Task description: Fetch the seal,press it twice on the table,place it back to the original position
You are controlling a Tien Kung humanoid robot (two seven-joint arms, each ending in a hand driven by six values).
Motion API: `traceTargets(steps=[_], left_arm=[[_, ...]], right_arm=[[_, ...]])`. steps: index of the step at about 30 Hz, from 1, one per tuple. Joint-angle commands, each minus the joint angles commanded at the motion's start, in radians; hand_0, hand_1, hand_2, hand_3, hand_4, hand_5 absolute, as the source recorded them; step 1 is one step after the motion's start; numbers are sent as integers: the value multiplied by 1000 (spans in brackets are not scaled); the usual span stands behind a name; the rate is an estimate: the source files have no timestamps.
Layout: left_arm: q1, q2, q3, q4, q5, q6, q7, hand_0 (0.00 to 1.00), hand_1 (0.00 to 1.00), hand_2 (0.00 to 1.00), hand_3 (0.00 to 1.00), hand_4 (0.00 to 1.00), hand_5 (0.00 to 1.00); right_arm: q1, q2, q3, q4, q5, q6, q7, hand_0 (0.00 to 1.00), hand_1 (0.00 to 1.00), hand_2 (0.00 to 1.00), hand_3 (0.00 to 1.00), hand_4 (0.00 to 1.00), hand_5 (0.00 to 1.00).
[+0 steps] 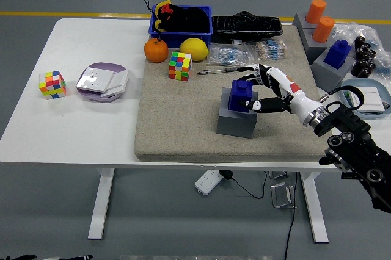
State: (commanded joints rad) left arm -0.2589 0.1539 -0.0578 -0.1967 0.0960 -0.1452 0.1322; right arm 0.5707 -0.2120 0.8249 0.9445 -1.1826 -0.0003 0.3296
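Observation:
The blue seal (240, 95) stands upright on its grey block base (235, 123) in the middle of the beige mat (177, 126). My right hand (256, 88) is just right of the seal. Its fingers (252, 71) are spread behind and above the seal's top, and the thumb (255, 106) lies by the seal's lower right corner. The hand holds nothing. The left arm is out of view.
A Rubik's cube (180, 66), an orange (156, 51), a lemon (194, 49), a pen (220, 71) and a blue bin (181, 21) lie behind the seal. More grey blocks with a blue seal (337, 54) and orange seals (319, 19) stand at the right. A second cube (52, 84) and a plate (102, 82) sit at the left.

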Motion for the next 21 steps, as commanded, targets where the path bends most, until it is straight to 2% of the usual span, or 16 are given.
traceTargets(steps=[14,17,18,21], left_arm=[[0,0,-1,0,0,0,0,820,816,788,836,806,406],[1,-1,-3,1,-1,0,0,820,816,788,836,806,406],[1,-1,-3,1,-1,0,0,820,817,788,837,805,407],[1,-1,-3,1,-1,0,0,820,817,788,837,805,407]], right_arm=[[-2,-1,3,2,-2,6,-1,860,869,857,875,998,17],[-24,-22,56,25,-24,10,-10,860,869,857,875,998,17],[-28,-26,71,28,-27,10,-11,881,886,871,885,998,81],[-29,-28,76,29,-28,10,-12,881,886,871,885,998,81]])
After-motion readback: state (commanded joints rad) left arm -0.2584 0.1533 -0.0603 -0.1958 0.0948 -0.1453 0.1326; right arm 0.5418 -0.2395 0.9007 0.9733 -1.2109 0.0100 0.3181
